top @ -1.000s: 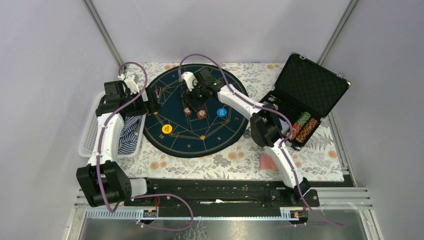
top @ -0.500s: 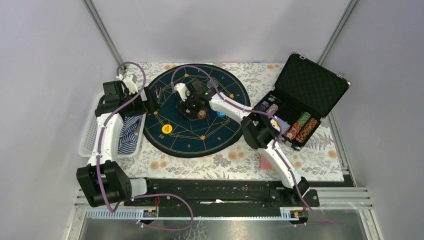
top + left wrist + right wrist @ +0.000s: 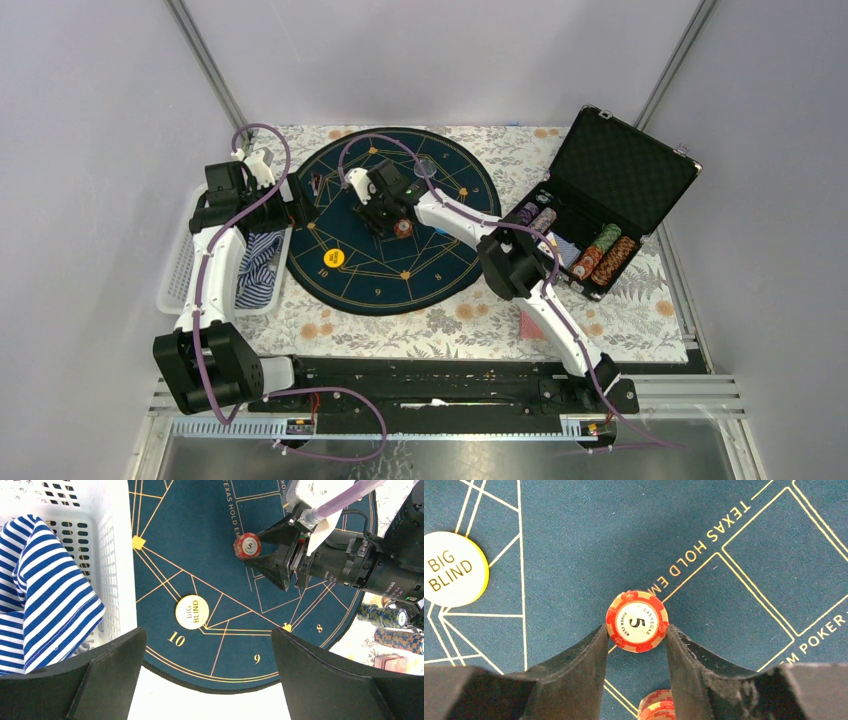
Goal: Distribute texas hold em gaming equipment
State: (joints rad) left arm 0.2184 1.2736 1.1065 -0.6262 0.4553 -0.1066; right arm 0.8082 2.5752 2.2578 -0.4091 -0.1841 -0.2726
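- In the right wrist view, the right gripper [image 3: 636, 632] is seen pinching a red chip [image 3: 636, 621] marked 5, with one finger pressed against each side of its rim. The chip is held face up over the middle of the mat [image 3: 574, 525], beside the gold lettering.
- A second chip [image 3: 657, 706] is shown there, nearer the wrist and cut off by the frame edge.
- In the left wrist view, the left gripper [image 3: 207, 645] is seen spread wide over the mat's left edge, with nothing between its fingers.
- The "BIG BLIND" button [image 3: 192, 612] is placed left of and nearer than the pinched chip, well apart from it.
- A white basket [image 3: 112, 555] holding a striped cloth [image 3: 45, 595] is set just left of the mat.
- Only from the top is the open case [image 3: 615, 180] seen at the right, with stacks [image 3: 605, 255] of chips inside.
- Red cards [image 3: 533, 325] on the near right of the table are partly hidden by the right arm.
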